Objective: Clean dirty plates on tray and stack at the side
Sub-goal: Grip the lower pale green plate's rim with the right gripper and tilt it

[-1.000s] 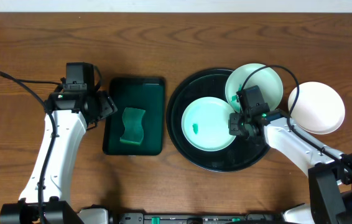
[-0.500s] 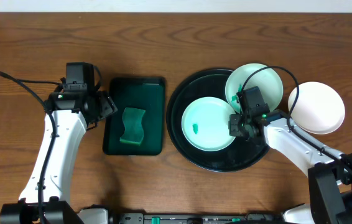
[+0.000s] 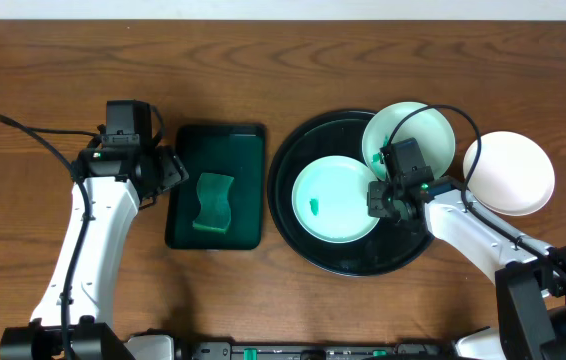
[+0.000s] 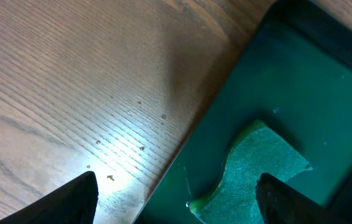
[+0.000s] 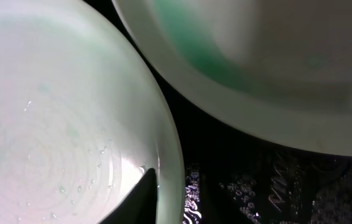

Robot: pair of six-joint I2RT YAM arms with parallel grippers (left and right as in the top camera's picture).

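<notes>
The black tray [image 3: 355,262] holds a mint plate [image 3: 333,195] with a small green smudge. A second plate [image 3: 409,128] leans over the tray's back right rim. A white plate [image 3: 508,172] lies on the table to the right. My right gripper [image 3: 383,198] sits at the mint plate's right edge. In the right wrist view one finger [image 5: 143,200] presses inside the wet plate's [image 5: 58,124] rim; the other is lost against the dark tray [image 5: 288,186]. The second plate [image 5: 269,68] fills the top. My left gripper [image 3: 168,170] is open.
A dark green rectangular tray [image 3: 238,140] left of the round tray holds a green sponge [image 3: 213,202]. In the left wrist view the open left gripper [image 4: 176,202] straddles that tray's [image 4: 313,74] left edge, with the sponge [image 4: 260,168] near the right finger.
</notes>
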